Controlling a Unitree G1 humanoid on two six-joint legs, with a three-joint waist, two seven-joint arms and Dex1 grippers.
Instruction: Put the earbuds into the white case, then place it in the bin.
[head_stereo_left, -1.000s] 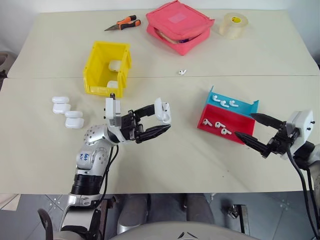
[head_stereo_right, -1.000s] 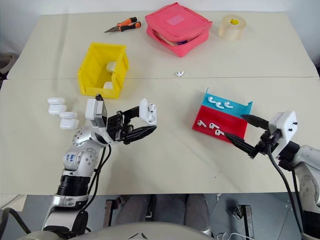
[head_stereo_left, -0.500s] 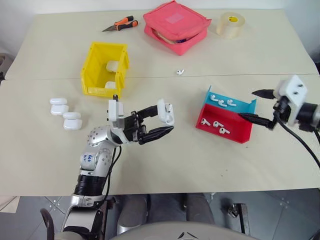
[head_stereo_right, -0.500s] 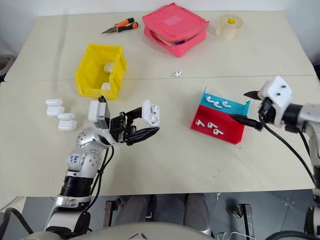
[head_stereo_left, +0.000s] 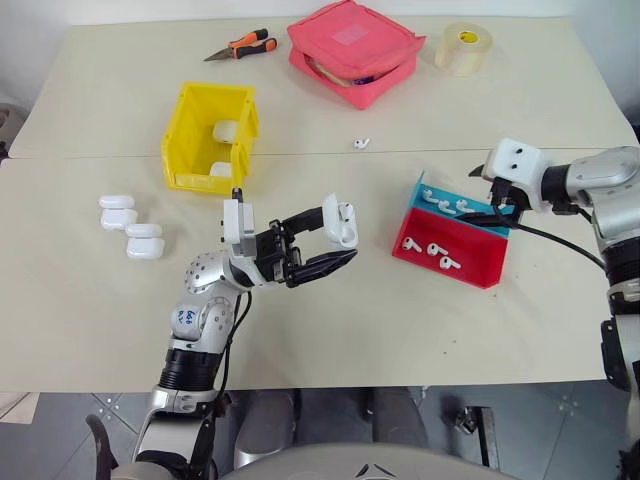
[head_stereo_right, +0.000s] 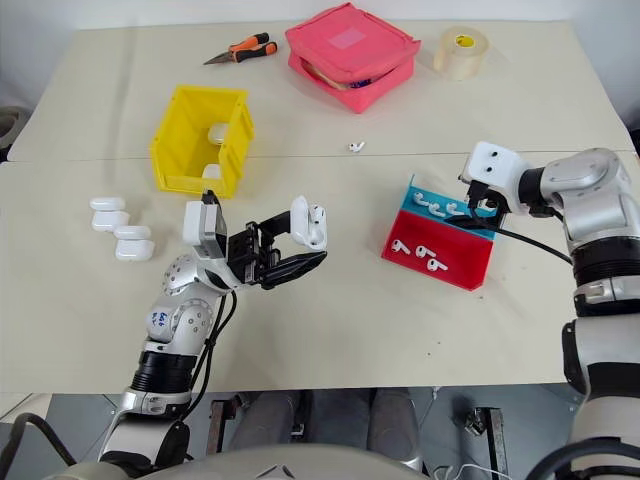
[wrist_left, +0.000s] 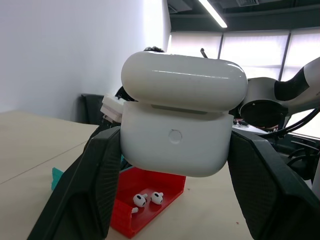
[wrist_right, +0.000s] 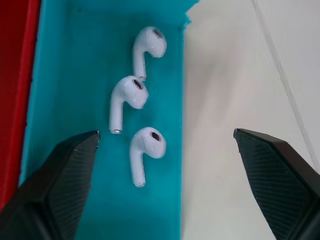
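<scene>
Beige table (head_stereo_left: 330, 330): bin (head_stereo_left: 200, 140), tray (head_stereo_left: 480, 262), pouch (head_stereo_left: 355, 50)

two cream tables (head_stereo_left: 420, 320) stand pushed together, a seam running across between them. grey floor tiles (head_stereo_left: 60, 440) show below the near edge. a white wall (wrist_left: 65, 55) rises on one side, a long ceiling light (wrist_left: 212, 12) glows overhead, and big windows with pale blinds (wrist_left: 260, 47) fill the far end.

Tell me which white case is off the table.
The case shut in the left gripper, held in the air. The other cases lie on the table or in the bin.
</scene>
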